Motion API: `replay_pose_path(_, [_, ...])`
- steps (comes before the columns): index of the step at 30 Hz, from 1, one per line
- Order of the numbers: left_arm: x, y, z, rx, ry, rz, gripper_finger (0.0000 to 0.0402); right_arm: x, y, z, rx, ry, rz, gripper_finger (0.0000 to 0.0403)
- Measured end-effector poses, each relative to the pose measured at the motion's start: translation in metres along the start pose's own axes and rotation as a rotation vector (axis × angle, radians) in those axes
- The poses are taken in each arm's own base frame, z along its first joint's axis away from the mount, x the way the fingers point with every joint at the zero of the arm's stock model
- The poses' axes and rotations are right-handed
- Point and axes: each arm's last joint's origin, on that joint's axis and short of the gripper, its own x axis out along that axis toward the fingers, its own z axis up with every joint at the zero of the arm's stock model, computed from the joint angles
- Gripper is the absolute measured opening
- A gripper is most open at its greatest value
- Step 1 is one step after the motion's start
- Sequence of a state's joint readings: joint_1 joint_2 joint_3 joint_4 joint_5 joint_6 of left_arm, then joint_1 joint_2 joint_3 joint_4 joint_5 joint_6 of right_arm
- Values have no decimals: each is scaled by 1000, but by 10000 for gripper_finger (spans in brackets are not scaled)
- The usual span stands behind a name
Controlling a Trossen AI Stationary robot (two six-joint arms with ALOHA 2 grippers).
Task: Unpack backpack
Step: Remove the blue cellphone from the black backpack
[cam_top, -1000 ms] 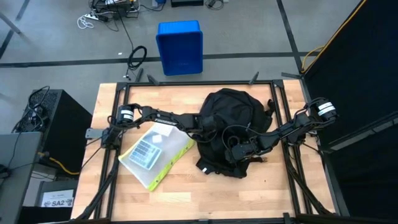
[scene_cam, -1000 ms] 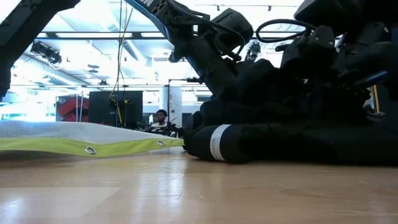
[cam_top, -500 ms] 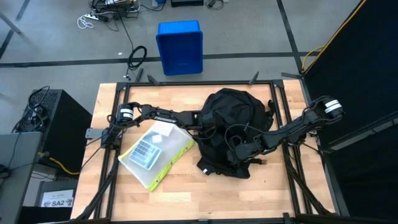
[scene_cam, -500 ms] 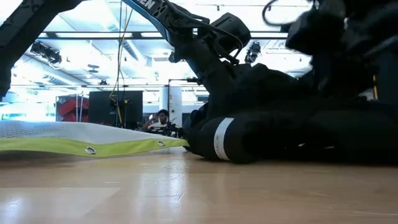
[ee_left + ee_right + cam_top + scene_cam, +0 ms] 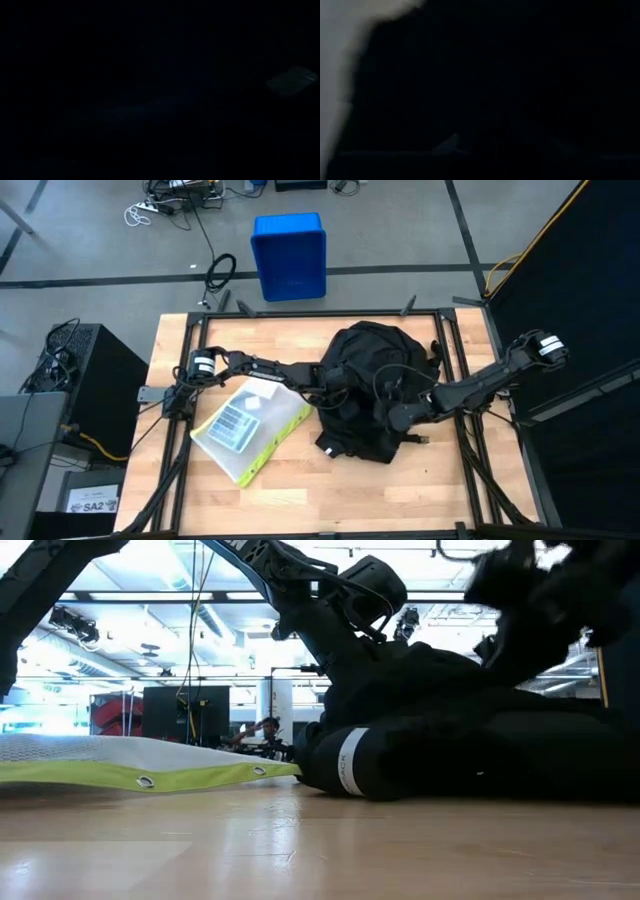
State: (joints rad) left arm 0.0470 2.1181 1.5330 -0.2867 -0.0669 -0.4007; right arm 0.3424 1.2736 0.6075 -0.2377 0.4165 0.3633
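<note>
Mid-unpacking: left gripper (image 5: 338,380) buried in backpack (image 5: 372,350), right gripper (image 5: 398,416) on its near side; fingers of both hidden, state unclear. Next likely: draw out contents.

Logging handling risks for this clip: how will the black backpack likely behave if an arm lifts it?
The backpack looks soft: its fabric lies slumped and creased on the table, so it would probably sag. Loose straps may dangle or snag. Rolling seems unlikely.
</note>
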Motion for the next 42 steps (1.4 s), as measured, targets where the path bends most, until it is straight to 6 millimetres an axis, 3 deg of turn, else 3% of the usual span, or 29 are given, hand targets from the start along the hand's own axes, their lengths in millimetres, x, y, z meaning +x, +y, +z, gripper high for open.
replay_pose_path(5, [0, -5, -2, 9, -9, 5, 182, 2, -12, -12, 75, 128, -89, 56])
replay_pose_path(12, [-1, -7, -2, 11, -14, 17, 182, 4, -17, -17, 119, 171, -151, 25])
replay_pose_path(21, [6, -5, -4, 10, -36, 54, 182, 44, -18, -25, 112, 228, -208, 21])
replay_pose_path(25, [13, -2, -8, 15, -4, 46, 182, 51, -10, -18, 83, 161, -89, 21])
replay_pose_path(32, [15, 0, -13, 24, 69, 5, 182, 46, 7, -14, 54, 114, 99, 21])
replay_pose_path(42, [17, -4, -10, 46, 61, -124, 182, 39, 26, -17, 19, 93, 172, 21])
